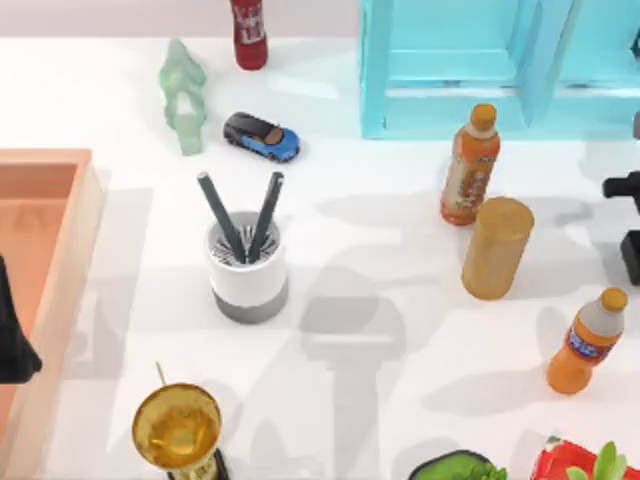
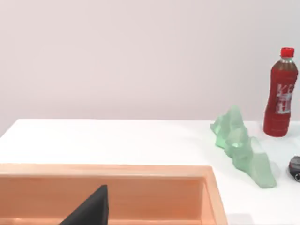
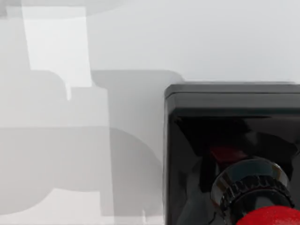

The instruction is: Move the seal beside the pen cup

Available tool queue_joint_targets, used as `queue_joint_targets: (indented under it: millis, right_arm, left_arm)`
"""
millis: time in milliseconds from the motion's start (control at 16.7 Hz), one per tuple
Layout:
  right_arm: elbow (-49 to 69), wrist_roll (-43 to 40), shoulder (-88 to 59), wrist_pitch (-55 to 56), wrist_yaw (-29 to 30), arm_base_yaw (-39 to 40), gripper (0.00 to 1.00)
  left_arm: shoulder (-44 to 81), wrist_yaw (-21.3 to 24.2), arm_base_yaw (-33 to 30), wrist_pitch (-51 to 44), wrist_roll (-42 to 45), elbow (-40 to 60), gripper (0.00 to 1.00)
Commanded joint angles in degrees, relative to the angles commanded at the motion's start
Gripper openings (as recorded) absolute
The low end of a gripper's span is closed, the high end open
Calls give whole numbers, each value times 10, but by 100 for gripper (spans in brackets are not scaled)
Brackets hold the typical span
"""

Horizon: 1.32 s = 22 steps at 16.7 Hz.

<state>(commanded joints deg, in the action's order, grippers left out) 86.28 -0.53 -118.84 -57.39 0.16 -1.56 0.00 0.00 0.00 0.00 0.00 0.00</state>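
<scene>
The pen cup (image 1: 247, 268), white with a grey bottom band and two dark pens, stands left of the table's middle. The seal (image 3: 234, 159) appears close up in the right wrist view as a black square block with a glossy red knob (image 3: 269, 216), standing on the white table. At the top view's right edge is a black block (image 1: 632, 258), apparently the seal's base, cut by the frame. A dark part of my right arm (image 1: 622, 186) hangs just behind it. My left gripper (image 1: 15, 340) is parked over the wooden tray (image 1: 60, 250) at the far left.
A tan cylinder (image 1: 496, 248) and two orange-capped bottles (image 1: 470, 165) (image 1: 586, 342) stand between the seal and the cup. A teal shelf (image 1: 480, 65) is at the back right. Toy car (image 1: 262, 137), green figurine (image 1: 184, 95), red bottle (image 1: 249, 33) and gold trophy (image 1: 178, 428) surround the cup.
</scene>
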Motion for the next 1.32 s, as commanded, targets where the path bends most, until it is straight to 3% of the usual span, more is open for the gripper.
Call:
queue_joint_targets:
  millis: [300, 840, 1320]
  right_arm:
    - [67, 38, -12, -63, 1, 32, 0]
    - [377, 180, -48, -328, 1, 178, 0]
    - [402, 204, -50, -348, 2, 201, 0]
  left_arm:
    - [0, 0, 0, 0, 0, 0, 100]
    - [0, 0, 0, 0, 0, 0, 100]
    - [0, 0, 0, 0, 0, 0, 100]
